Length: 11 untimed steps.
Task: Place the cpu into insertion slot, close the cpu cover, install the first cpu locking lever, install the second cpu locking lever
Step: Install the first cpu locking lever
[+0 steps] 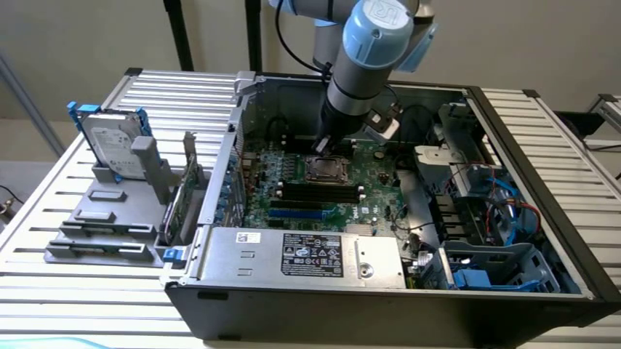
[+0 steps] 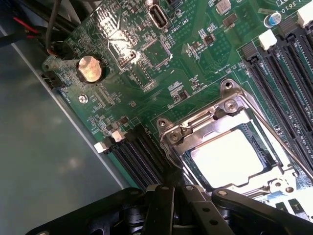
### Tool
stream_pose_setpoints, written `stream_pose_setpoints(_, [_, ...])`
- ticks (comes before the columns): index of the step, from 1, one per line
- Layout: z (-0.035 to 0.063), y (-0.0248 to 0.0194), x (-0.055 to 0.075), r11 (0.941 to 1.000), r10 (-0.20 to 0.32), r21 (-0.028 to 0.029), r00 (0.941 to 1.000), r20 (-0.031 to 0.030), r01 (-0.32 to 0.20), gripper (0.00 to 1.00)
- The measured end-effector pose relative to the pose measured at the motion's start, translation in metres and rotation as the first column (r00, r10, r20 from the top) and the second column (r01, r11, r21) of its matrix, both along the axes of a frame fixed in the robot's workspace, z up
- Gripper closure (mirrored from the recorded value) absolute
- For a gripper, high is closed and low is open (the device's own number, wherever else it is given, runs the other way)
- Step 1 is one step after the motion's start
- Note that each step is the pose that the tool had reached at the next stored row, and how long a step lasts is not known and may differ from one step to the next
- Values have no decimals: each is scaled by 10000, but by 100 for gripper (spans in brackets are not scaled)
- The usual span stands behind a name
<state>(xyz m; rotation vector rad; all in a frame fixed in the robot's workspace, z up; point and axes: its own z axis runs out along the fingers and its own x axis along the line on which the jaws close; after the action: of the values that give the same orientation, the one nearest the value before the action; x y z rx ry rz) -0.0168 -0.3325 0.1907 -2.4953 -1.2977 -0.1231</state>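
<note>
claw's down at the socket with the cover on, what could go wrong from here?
1. The shut claw sits right at the cpu cover edge; a sideways slip could scrape the green board.
2. The cpu shows through the cover window; if it is not seated flat, pressing the cover may bend contacts.
3. The black memory slots lie close beside the socket, so the claw body could catch them.

The gripper (image 2: 183, 188) is sitting closed, its black fingers pressing together right at the near edge of the cpu cover (image 2: 215, 128). The cover is lying flat over the insertion slot (image 2: 172, 152), and the pale cpu (image 2: 227, 152) is showing through its window just beyond the fingertips. Farther out from the gripper, a round coin battery (image 2: 90, 68) is resting on the green circuit board (image 2: 190, 58). Long black memory slots (image 2: 281, 78) are running off to one side.
</note>
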Motion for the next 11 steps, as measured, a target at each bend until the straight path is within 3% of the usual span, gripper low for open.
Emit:
stream_pose_setpoints(6, [90,-5,2,10000,0,29,10000,-11,0,89])
stream_pose_setpoints(11, [96,-27,2,10000,1,39,10000,-12,0,89])
